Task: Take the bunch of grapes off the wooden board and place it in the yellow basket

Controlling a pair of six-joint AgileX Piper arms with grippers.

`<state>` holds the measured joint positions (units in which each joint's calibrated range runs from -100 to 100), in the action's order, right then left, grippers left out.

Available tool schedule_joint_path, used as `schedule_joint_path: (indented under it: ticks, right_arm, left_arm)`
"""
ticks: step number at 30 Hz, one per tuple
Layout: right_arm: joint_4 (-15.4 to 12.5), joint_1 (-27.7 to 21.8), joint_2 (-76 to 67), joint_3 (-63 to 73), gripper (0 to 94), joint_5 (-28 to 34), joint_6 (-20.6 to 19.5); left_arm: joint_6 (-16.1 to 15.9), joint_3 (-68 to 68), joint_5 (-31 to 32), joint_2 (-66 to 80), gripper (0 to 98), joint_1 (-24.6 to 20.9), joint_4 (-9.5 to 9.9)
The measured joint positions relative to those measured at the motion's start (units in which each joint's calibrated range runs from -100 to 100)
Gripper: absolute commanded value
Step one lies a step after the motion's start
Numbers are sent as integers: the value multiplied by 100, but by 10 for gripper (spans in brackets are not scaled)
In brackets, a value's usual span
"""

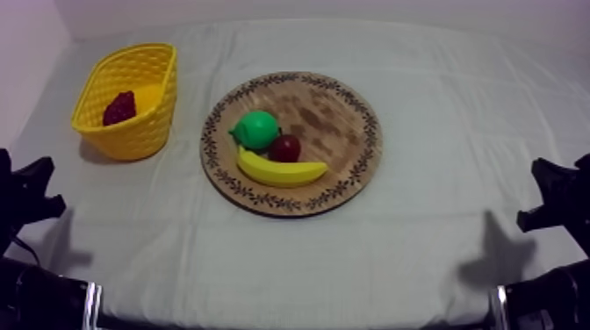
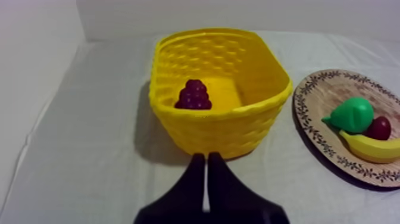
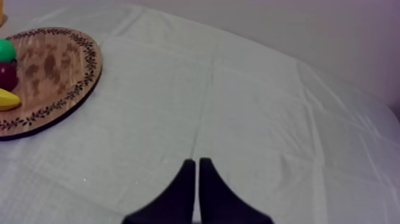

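Top: looked down aslant over the whole bench. Left wrist: sat low, close before yellow basket. Right wrist: sat low, faced bench. All three shared wooden board.

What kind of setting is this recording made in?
Probably a robot test bench: a table draped in grey-white cloth, toy fruit on a round patterned wooden board, bare pale walls.

My left gripper and right gripper sit low at opposite table sides, the bunch of grapes lies inside the yellow basket, and the wooden board carries pear, small red fruit and banana, clustered together.
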<state>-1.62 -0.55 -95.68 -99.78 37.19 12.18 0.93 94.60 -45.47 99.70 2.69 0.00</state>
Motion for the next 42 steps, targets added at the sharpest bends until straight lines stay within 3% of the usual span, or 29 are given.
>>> schedule_joint_path:
  ticks: [7, 26, 42]
  right_arm:
    - [0, 2, 0, 0, 5, 0, 3]
    - [0, 9, 0, 0, 5, 0, 3]
    - [0, 9, 0, 0, 5, 0, 3]
  left_arm:
    - [100, 184, 282, 30, 0, 19, 115]
    - [202, 349, 734, 30, 0, 132, 160]
    - [-26, 341, 682, 30, 0, 217, 164]
